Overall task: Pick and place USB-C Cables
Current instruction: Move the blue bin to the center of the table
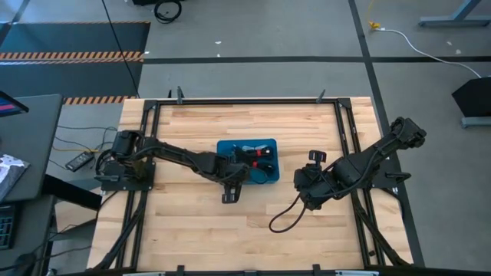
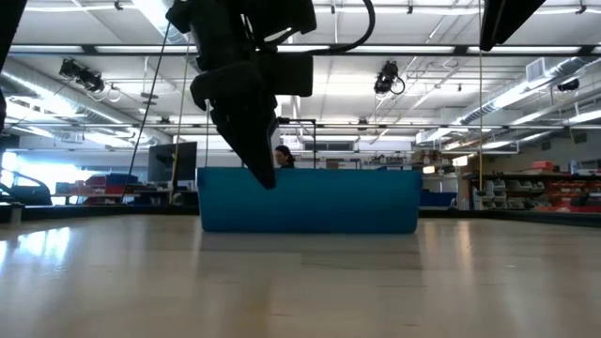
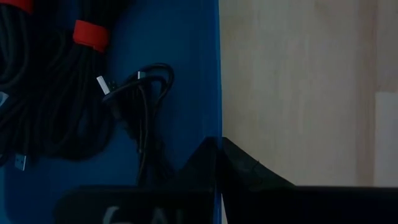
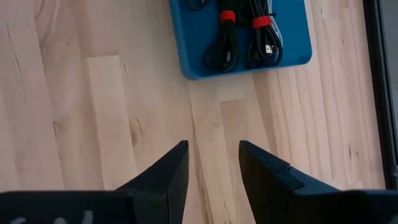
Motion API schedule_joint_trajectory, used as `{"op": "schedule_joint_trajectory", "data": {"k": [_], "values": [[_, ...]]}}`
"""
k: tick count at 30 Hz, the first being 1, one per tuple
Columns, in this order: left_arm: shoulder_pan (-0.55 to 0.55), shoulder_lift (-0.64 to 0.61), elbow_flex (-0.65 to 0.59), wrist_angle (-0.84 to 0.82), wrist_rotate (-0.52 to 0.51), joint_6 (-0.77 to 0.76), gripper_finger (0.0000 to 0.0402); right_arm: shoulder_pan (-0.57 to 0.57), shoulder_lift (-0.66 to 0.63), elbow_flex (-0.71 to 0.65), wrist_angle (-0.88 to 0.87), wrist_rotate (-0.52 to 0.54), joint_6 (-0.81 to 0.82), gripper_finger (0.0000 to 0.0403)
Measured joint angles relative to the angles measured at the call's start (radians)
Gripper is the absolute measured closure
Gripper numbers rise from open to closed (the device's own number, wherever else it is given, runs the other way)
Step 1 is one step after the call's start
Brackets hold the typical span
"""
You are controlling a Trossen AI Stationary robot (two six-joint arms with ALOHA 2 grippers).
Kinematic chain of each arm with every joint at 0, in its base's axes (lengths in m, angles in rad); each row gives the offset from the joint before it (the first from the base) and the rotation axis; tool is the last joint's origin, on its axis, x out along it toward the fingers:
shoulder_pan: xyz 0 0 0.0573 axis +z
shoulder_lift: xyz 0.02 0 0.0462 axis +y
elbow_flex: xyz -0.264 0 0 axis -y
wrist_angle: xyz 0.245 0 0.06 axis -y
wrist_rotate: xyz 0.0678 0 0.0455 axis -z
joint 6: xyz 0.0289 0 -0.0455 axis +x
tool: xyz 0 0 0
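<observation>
A blue tray (image 1: 265, 144) sits mid-table and holds several coiled USB-C cables (image 1: 253, 157). Two of them are black with red bands (image 4: 225, 37) (image 4: 262, 40). Beside them a smaller black cable (image 3: 142, 93) lies on the tray floor (image 3: 186, 62). My left gripper (image 1: 234, 185) is shut with the tray's near rim (image 3: 217, 74) between its fingers. In the low view my left gripper (image 2: 268, 174) hangs in front of the tray's wall (image 2: 319, 202). My right gripper (image 4: 214, 155) stands open over bare wood, right of the tray.
A black cord loop (image 1: 280, 221) shows beside my right arm; whether it lies on the table I cannot tell. Black frame rails (image 1: 349, 146) run along the table's sides. On the floor beyond lies a white cord with a yellow end (image 1: 376, 26). A person (image 2: 283, 156) shows behind the tray.
</observation>
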Motion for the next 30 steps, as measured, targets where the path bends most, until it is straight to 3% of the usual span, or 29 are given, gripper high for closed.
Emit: {"op": "schedule_joint_trajectory", "data": {"k": [14, 30], "values": [[-0.022, -0.001, 0.0, -0.018, 0.002, -0.026, 0.0389, 0.0, 0.0, 0.0, 0.001, 0.014, 0.0, 0.0256], [-0.021, -0.014, 0.045, -0.041, 0.005, -0.024, 0.0336, 0.0, 0.0, 0.0, 0.003, 0.015, 0.0, 0.0256]]}}
